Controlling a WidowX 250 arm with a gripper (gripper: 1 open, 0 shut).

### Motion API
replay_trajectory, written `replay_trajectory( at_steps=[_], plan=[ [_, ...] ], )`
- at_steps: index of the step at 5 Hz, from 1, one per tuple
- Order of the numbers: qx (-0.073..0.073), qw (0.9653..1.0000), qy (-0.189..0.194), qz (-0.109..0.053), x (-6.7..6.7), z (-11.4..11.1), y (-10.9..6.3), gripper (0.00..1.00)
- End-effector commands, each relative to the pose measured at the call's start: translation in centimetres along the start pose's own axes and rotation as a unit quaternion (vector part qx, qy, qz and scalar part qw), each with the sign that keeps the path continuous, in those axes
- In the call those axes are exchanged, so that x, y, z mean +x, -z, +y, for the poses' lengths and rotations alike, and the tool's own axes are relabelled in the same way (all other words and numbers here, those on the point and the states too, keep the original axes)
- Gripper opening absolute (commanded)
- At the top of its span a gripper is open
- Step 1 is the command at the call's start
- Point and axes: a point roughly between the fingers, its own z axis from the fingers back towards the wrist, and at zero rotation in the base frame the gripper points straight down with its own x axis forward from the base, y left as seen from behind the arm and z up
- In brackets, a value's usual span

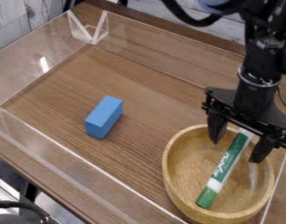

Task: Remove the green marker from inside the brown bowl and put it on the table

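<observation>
Marker: we saw the green marker [226, 171], a slim white stick, lying slanted inside the brown bowl [180, 176].
Bowl: round, thick-rimmed wood, near the table [156, 74] edge.
Gripper: the gripper [240, 137] hung wide open over the marker, holding nothing.
Room: bare wood stretched toward a blue block [104, 116].

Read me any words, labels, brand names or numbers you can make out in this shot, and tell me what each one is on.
Green marker, lying in the brown bowl: white print on the green label along its white barrel reads "EXPO".
Blue block: no text visible.
Robot arm and its open pincer: no readable marking.
Table and its clear walls: no text or signs.
</observation>
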Motion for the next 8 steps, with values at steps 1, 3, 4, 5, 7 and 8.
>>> replay_trajectory(
  at_steps=[1,3,4,5,7,8],
  plan=[
    [-0.007,0.9997,0.006,-0.024,0.5,-0.4,-0.5,1.00],
    [-0.008,0.9994,0.005,-0.035,0.6,0.0,-0.1,0.00],
    [-0.012,0.9991,0.005,-0.041,0.8,0.0,0.1,1.00],
    [-0.011,0.9989,0.004,-0.046,0.9,0.4,-0.3,0.00],
    [-0.019,0.9984,-0.003,-0.054,0.9,0.5,-0.2,1.00],
    [-0.021,0.9982,-0.008,-0.056,0.9,0.7,-0.4,0.00]
  ],
)
